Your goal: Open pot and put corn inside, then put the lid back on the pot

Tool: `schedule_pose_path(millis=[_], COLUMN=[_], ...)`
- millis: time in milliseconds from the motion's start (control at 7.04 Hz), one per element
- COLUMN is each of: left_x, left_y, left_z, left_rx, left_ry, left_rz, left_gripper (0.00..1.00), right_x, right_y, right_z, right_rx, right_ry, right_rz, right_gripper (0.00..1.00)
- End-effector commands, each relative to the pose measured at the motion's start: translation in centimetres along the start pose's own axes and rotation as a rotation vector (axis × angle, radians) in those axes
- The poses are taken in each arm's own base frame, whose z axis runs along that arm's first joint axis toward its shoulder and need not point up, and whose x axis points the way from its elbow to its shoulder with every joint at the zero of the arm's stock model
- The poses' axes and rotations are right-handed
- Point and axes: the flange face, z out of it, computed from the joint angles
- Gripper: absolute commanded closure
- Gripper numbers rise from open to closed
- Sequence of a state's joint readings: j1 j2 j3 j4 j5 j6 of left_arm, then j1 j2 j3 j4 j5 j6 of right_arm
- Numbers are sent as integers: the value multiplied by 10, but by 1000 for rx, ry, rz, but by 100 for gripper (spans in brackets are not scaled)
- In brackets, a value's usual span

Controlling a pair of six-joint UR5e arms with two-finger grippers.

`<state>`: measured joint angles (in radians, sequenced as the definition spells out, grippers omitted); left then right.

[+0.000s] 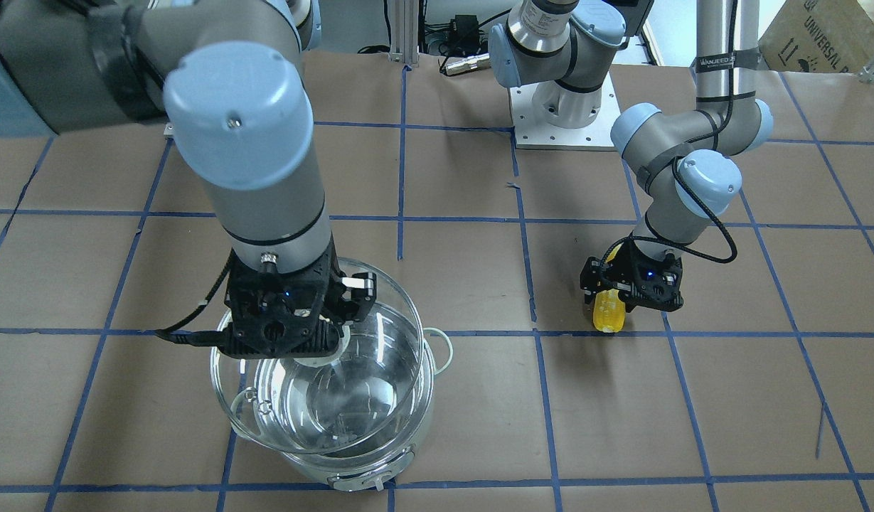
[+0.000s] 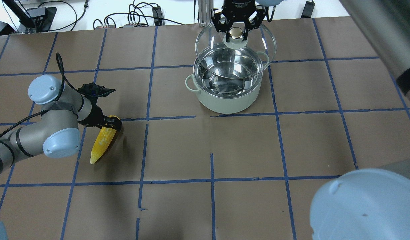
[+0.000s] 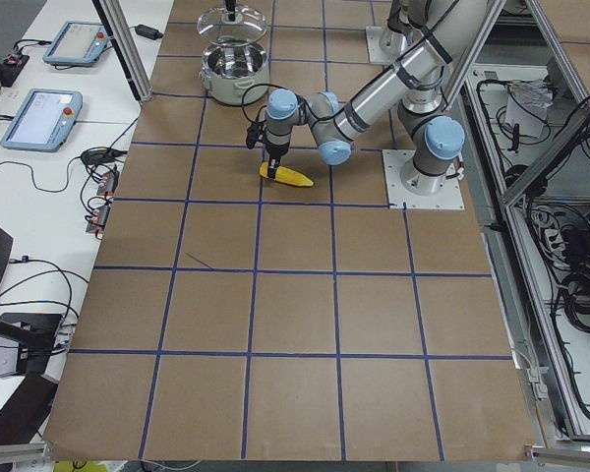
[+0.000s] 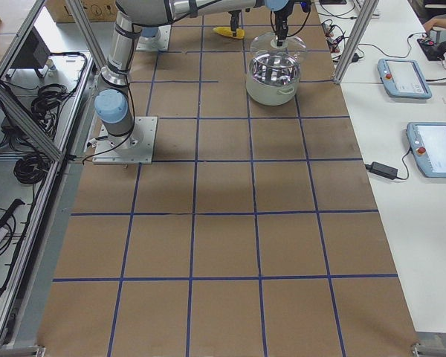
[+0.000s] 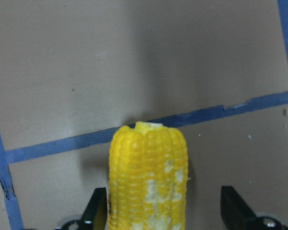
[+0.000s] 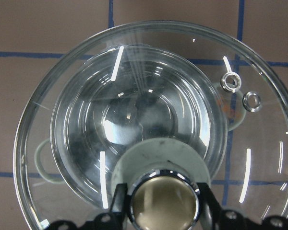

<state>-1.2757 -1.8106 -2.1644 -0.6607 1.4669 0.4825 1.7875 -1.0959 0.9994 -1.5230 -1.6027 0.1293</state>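
Observation:
The pot (image 2: 225, 100) stands uncovered on the table at the far middle, empty inside. My right gripper (image 2: 236, 31) is shut on the knob (image 6: 165, 201) of the glass lid (image 2: 255, 43) and holds it about level just above the pot's far rim. The pot shows through the lid in the right wrist view (image 6: 134, 120). The corn (image 2: 103, 141) lies on the table to the left. My left gripper (image 2: 113, 123) is open, its fingers on either side of the corn's thick end (image 5: 149, 177), with a gap on one side.
Brown paper with a blue tape grid covers the table (image 2: 245, 150). The left arm's elbow joints (image 2: 58, 146) hang low beside the corn. The right arm's big joint (image 1: 237, 114) rises over the pot in the front-facing view.

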Motion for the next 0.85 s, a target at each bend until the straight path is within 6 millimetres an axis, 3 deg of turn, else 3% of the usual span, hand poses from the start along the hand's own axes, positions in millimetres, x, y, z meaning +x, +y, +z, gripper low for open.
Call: schedule_pose_path(millis=[0,284,426,711], left_x=[-1,-3,-7,3], left_y=[-3,-10,-21,-47], left_z=[-12,-47,-79,-164], left_rx=[24,45,18,-74], left_ry=[-14,-61,-67,-57], left_rz=[1,4,-15,-144], left_gripper=[76,78,78,78], right_x=[63,97,100,100], right_y=[11,36,43,86], right_z=[-45,-75,-75,-78], right_rx=[-12,-55,-74,-109], right_ry=[60,50,24,-6], right_rz=[-80,-100,-112,-110], right_gripper=[84,86,86,87])
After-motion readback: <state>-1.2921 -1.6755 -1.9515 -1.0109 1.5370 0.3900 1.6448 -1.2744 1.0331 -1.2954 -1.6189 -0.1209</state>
